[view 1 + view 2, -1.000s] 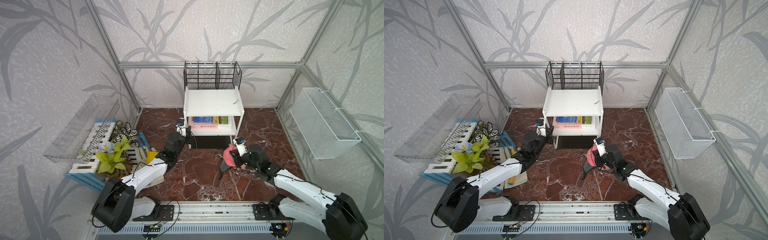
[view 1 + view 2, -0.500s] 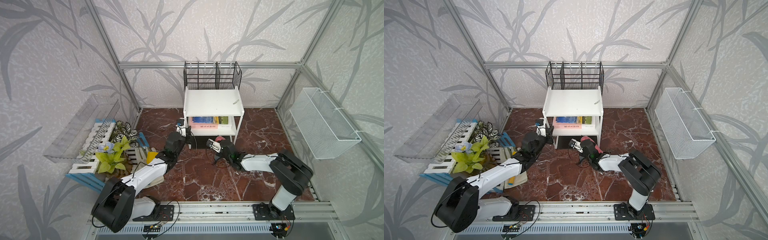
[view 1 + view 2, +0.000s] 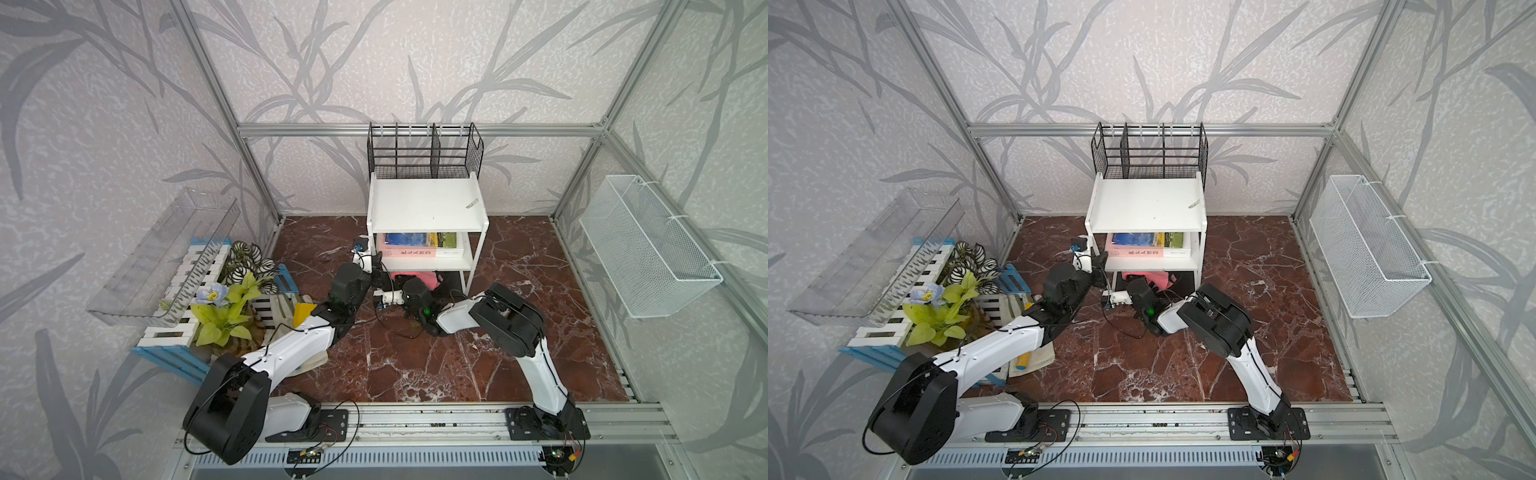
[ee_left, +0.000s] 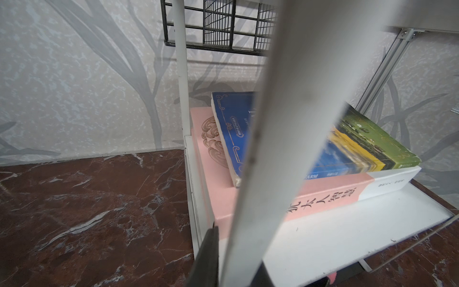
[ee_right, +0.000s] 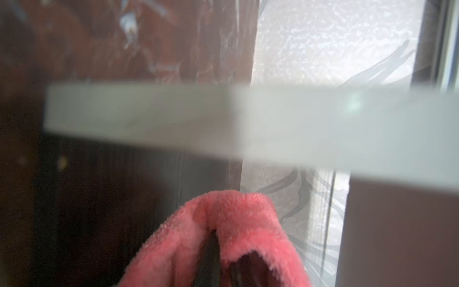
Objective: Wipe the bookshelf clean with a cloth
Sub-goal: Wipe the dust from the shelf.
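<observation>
black wire rack (image 3: 424,154), mesh basket (image 3: 642,245), flowers (image 3: 226,309)

Both top views hang high above the front edge of the counter (image 3: 415,365), side by side, looking down toward the back wall (image 3: 415,62). They share nearly the whole scene, with the bookshelf (image 3: 428,205) at the back edge's middle. The left wrist view sits against the bookshelf's front left post (image 4: 285,124), facing its books (image 4: 360,154). The right wrist view, blurred, peers low past the cloth (image 5: 236,213) toward the back wall.
</observation>
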### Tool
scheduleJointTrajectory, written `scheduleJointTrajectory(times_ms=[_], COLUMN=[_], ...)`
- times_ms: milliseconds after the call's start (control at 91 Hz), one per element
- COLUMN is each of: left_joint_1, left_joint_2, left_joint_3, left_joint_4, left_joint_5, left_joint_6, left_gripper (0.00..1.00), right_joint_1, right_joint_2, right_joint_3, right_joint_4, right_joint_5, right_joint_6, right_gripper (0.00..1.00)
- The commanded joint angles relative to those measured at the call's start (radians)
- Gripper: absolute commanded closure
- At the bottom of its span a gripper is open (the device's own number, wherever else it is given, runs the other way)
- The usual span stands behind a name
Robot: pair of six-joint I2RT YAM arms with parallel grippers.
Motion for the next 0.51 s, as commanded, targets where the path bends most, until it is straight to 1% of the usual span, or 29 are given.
scheduleJointTrajectory(times_ms=[0, 66, 132, 187, 231, 297, 407, 495], left_joint_1=[0.072, 0.073, 0.074, 0.074, 0.074, 0.074, 0.074, 0.071], left_joint_2=[0.093, 0.091, 0.092, 0.095, 0.097, 0.099, 0.11, 0.125], left_joint_3=[0.067, 0.063, 0.064, 0.066, 0.068, 0.068, 0.072, 0.075], left_joint_4=[-0.059, -0.055, -0.054, -0.055, -0.055, -0.054, -0.052, -0.049], left_joint_5=[-0.116, -0.125, -0.128, -0.128, -0.126, -0.121, -0.105, -0.088], left_joint_6=[-0.291, -0.292, -0.289, -0.288, -0.287, -0.288, -0.291, -0.299], left_gripper=[1.0, 1.0, 1.0, 1.0, 1.0, 1.0, 1.0, 1.0], right_joint_1=[-0.138, -0.196, -0.229, -0.232, -0.218, -0.184, -0.1, -0.039], right_joint_2=[-0.015, -0.051, -0.092, -0.106, -0.095, -0.027, 0.112, 0.17], right_joint_3=[-0.122, -0.19, -0.223, -0.221, -0.207, -0.144, 0.047, 0.188], right_joint_4=[-0.01, 0.019, -0.038, -0.103, -0.111, -0.147, -0.13, -0.175], right_joint_5=[-0.024, -0.037, -0.067, -0.109, -0.144, -0.156, -0.15, -0.164], right_joint_6=[-0.109, -0.129, -0.12, -0.11, -0.115, -0.136, -0.19, -0.165], right_gripper=[1.0, 1.0, 1.0, 1.0, 1.0, 1.0, 1.0, 1.0])
